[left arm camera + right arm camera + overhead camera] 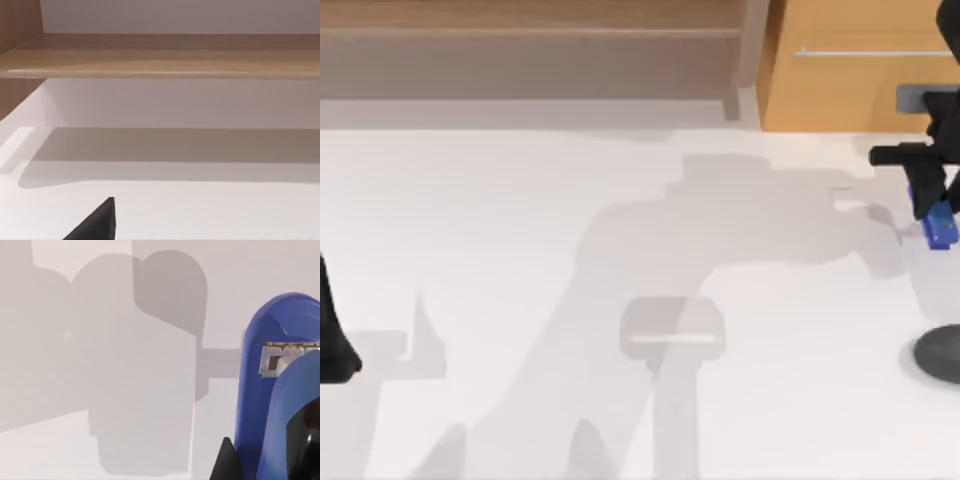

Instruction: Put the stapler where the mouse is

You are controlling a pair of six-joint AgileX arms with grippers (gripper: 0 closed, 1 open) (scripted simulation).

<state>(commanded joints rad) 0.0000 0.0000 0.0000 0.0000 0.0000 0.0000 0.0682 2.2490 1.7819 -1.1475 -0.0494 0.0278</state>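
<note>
The stapler [939, 229] is a small bright-blue block at the far right of the top view, hanging from my right gripper [930, 208], which is shut on it above the white table [620, 250]. The right wrist view shows the stapler [272, 390] close up, with its metal staple channel showing and a black fingertip [226, 465] beside it. The mouse [940, 352], a low dark grey dome cut off by the right edge, lies on the table nearer the front than the stapler and apart from it. My left arm [334, 335] is parked at the left edge.
A wooden shelf [530, 35] runs along the back wall, with a light wooden cabinet [860, 70] at the back right. In the left wrist view a black finger [97, 225] points over bare white table towards the shelf [160, 57].
</note>
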